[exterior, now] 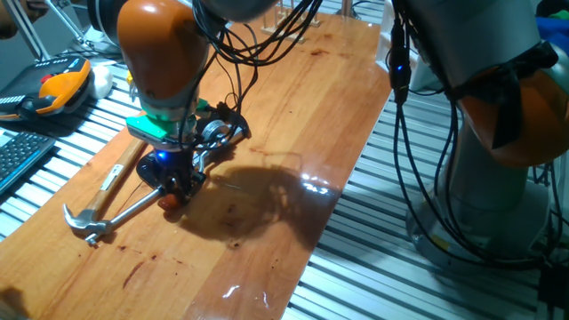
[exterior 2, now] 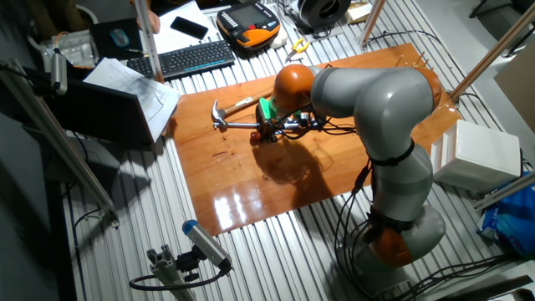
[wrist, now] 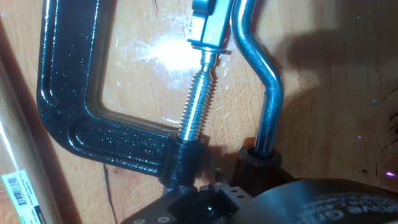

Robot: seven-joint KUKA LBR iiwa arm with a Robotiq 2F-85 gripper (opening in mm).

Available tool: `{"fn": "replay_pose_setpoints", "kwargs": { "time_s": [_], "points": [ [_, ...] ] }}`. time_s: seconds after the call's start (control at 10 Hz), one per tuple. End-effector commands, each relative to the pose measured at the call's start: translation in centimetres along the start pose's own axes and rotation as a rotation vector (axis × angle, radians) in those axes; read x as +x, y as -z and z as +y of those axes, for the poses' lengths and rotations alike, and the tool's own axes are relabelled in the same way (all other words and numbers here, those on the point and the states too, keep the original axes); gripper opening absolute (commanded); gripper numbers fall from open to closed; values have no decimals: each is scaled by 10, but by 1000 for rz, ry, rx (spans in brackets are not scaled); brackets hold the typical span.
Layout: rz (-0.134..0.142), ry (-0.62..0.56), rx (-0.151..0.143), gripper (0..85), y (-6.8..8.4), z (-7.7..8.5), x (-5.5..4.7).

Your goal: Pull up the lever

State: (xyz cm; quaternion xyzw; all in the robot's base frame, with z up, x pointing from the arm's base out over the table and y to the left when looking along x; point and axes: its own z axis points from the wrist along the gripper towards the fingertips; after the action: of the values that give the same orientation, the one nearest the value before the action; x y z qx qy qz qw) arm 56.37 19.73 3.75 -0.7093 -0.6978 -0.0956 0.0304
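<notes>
From one fixed view I see my gripper [exterior: 175, 182] low over the black C-shaped clamp [exterior: 209, 133], near the wooden-handled claw hammer [exterior: 100, 200]. In the hand view, the thin silver lever [wrist: 261, 74] lies right of the threaded screw [wrist: 198, 102]; I cannot tell the jaws' state.

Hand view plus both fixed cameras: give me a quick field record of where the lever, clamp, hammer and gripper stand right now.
lever: bent silver arm, reddish-brown tip at the bottom of the hand view
clamp: black C-shaped frame lying flat on the wooden table, threaded screw through it
hammer: claw hammer lying beside the clamp, wooden handle
gripper: down over the clamp; fingers hidden, open or shut unclear
lever raised: no
</notes>
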Motion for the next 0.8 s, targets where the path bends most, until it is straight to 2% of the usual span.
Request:
{"fn": "replay_pose_setpoints", "kwargs": {
  "time_s": [0.0, 0.4, 0.7],
  "points": [
    [0, 1, 1, 0, 1, 1, -1],
    [20, -2, 12, 0, 13, 2, -4],
    [23, 7, 18, 0, 17, 0, -4]
  ]
}}
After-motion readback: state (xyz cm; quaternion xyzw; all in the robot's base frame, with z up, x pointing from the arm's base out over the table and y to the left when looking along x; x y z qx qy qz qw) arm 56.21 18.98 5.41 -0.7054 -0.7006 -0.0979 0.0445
